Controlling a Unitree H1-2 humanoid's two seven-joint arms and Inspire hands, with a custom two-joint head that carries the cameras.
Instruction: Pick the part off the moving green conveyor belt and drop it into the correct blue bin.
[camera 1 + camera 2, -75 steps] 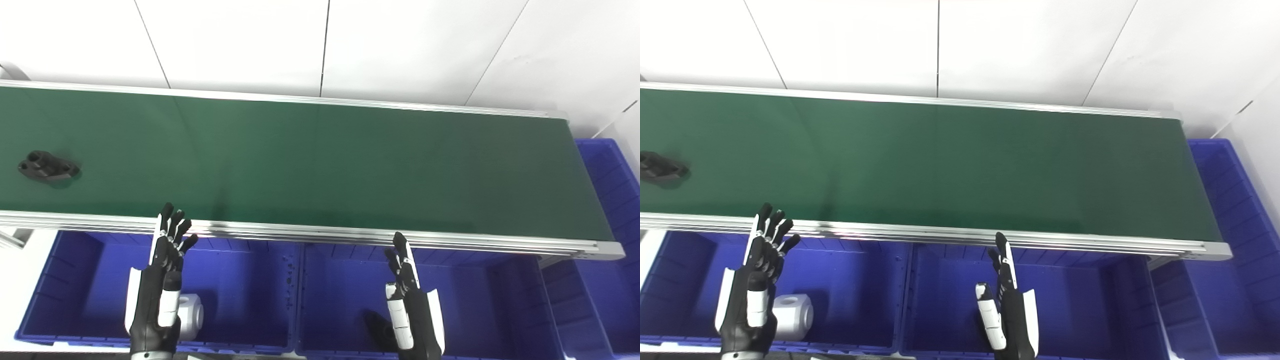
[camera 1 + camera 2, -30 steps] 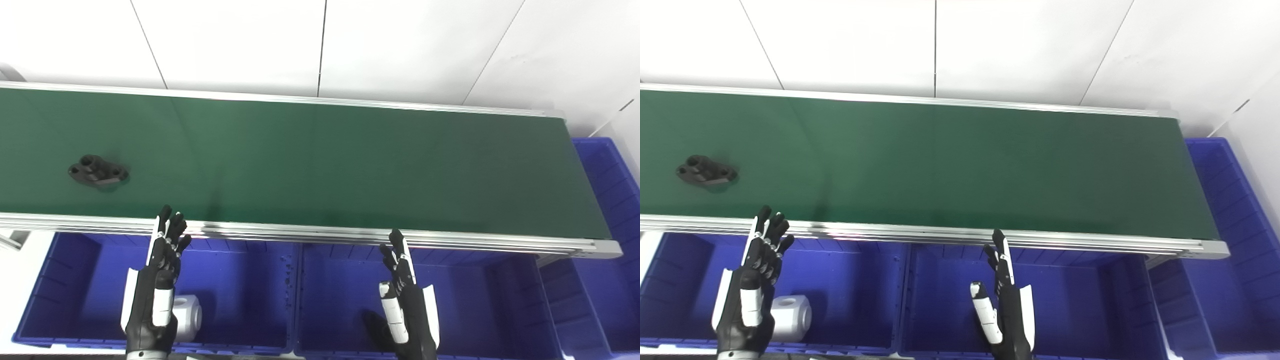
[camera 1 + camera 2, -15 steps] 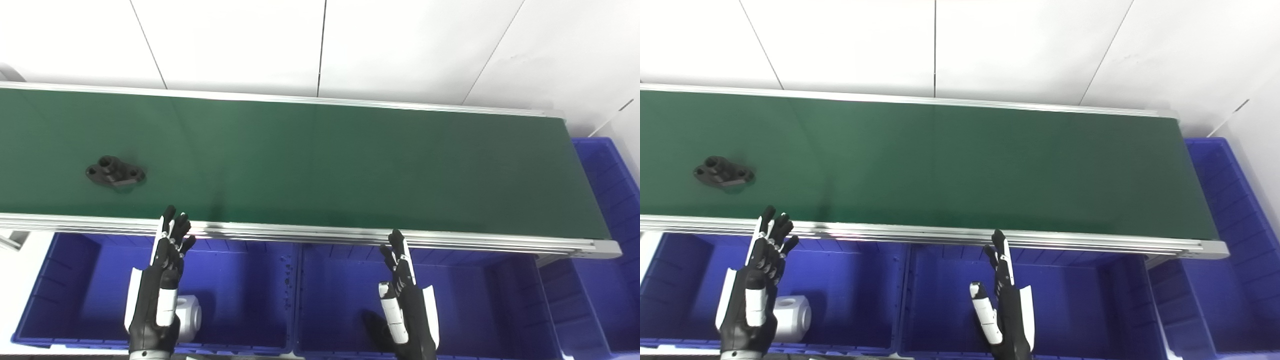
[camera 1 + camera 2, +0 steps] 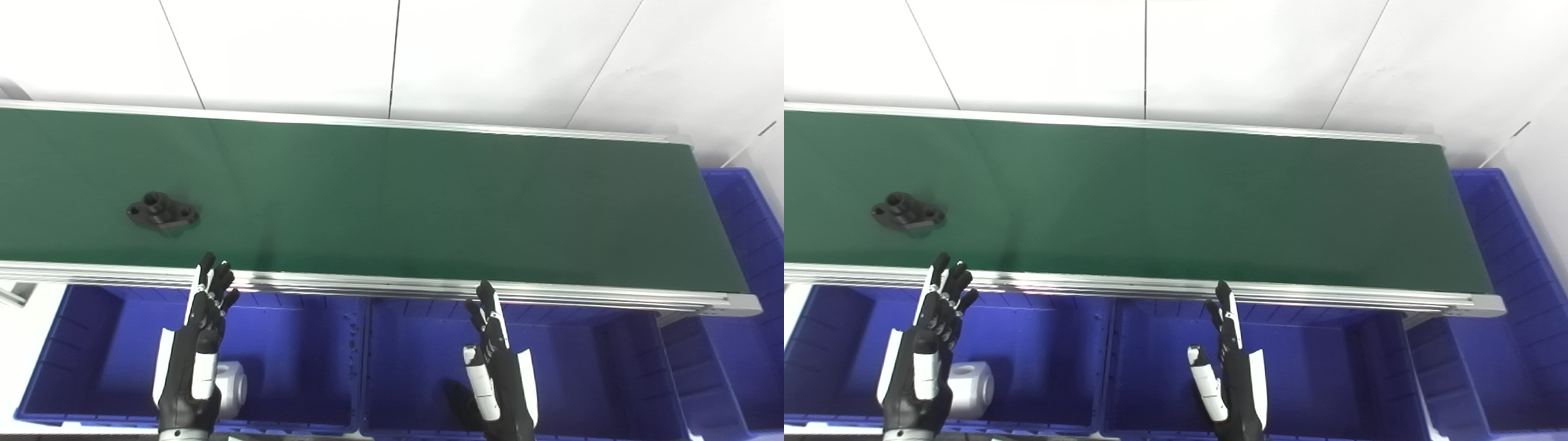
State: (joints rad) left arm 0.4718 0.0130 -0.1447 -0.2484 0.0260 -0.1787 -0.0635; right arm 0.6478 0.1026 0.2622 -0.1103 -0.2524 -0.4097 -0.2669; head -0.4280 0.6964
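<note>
my left hand [image 4: 195,343] and right hand [image 4: 499,361] were spread and empty over the blue bins [image 4: 294,367]; the black part [image 4: 162,214] lay on the green belt [image 4: 429,196], beyond my left fingertips. best grasped by reaching ahead of its travel.

part [image 4: 162,213] on belt [image 4: 429,202], left end | bins [image 4: 288,361] in front of belt | cylinder [image 4: 231,381] in left bin
</note>
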